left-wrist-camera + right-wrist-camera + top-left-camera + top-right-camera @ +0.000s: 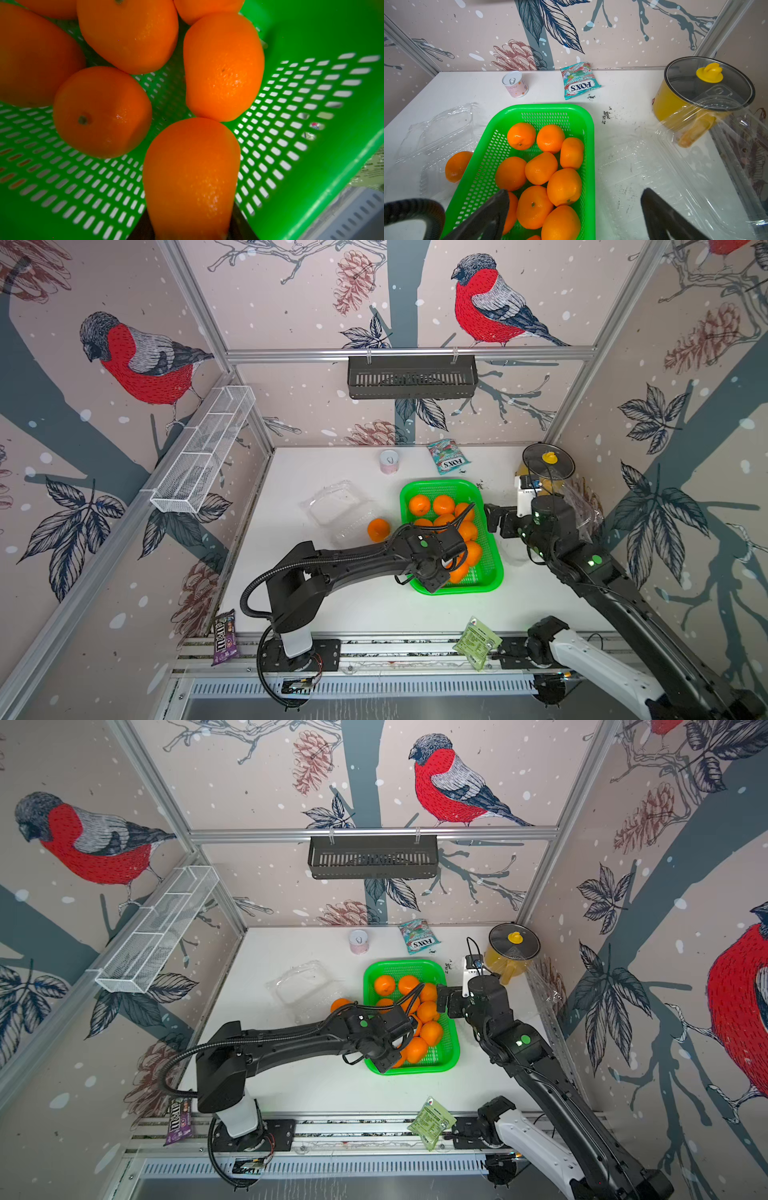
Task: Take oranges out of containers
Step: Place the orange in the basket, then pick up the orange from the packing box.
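In both top views a white counter (374,610) sits inside an aluminium-framed booth papered with bullfinches, pine cones and branches. A black slotted shelf (411,377) hangs on the back wall and a white wire basket (203,448) on the side wall. A bright green perforated tray (486,576) holds a heap of glossy oranges (442,504). The left hand (451,568) reaches over the tray's near end, largely masked by its own wrist. The right hand (493,516) hovers just beside the tray's right rim. A lone orange (378,529) lies outside the tray, against the thin clear left container (332,506), whose outline is hard to trace on the white. The right arm partly hides the right container (582,508) beside a yellow pot (496,963).

In the left wrist view the left hand is clenched on the held orange (191,176), pebble-skinned, above the slotted green floor. Its fingers show only as dark slivers at the frame's edge.

In the right wrist view the right hand is spread wide, grasping nothing. The right container lies open on the scuffed counter, its lid leaning at the glass-lidded pot. A small can (515,84) and a crinkled candy bag (579,83) sit near the back wall.
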Action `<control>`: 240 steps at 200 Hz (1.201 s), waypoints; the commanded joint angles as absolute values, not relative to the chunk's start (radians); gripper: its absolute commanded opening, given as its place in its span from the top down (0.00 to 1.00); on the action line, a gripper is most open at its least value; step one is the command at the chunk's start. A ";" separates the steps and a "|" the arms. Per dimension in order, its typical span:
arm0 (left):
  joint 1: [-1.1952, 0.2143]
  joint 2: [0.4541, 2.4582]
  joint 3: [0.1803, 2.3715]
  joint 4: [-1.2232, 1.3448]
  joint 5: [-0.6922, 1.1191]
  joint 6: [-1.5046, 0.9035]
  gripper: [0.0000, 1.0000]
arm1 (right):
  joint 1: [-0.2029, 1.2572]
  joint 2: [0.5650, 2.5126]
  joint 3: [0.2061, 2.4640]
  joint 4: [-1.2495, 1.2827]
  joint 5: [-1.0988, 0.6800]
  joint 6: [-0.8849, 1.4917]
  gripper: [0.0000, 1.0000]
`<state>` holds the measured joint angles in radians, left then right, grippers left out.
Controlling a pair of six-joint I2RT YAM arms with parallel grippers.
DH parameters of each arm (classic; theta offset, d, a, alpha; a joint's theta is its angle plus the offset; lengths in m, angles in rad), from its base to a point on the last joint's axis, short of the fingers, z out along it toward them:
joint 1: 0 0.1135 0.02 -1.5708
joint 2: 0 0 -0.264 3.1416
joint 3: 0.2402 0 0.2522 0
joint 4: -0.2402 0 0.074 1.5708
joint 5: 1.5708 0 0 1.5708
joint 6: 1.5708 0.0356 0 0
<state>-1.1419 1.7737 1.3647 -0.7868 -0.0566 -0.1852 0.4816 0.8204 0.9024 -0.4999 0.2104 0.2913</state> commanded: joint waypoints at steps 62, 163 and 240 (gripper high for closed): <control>-1.141 1.725 1.472 -0.878 -0.187 -0.197 0.25 | 0.483 0.816 0.906 -0.513 0.202 0.287 0.01; -0.775 1.345 1.213 -0.635 -0.324 -0.445 0.23 | 0.483 0.815 0.893 -0.495 0.171 0.277 0.01; -0.496 1.460 1.187 -0.599 -0.012 -0.305 0.20 | 0.482 0.821 0.854 -0.462 0.141 0.276 0.01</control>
<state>-0.5045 1.3876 1.1397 -0.6090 -0.0982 -0.4263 0.4816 0.8253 0.8627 -0.4927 0.1555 0.2836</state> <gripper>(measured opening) 0.790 0.994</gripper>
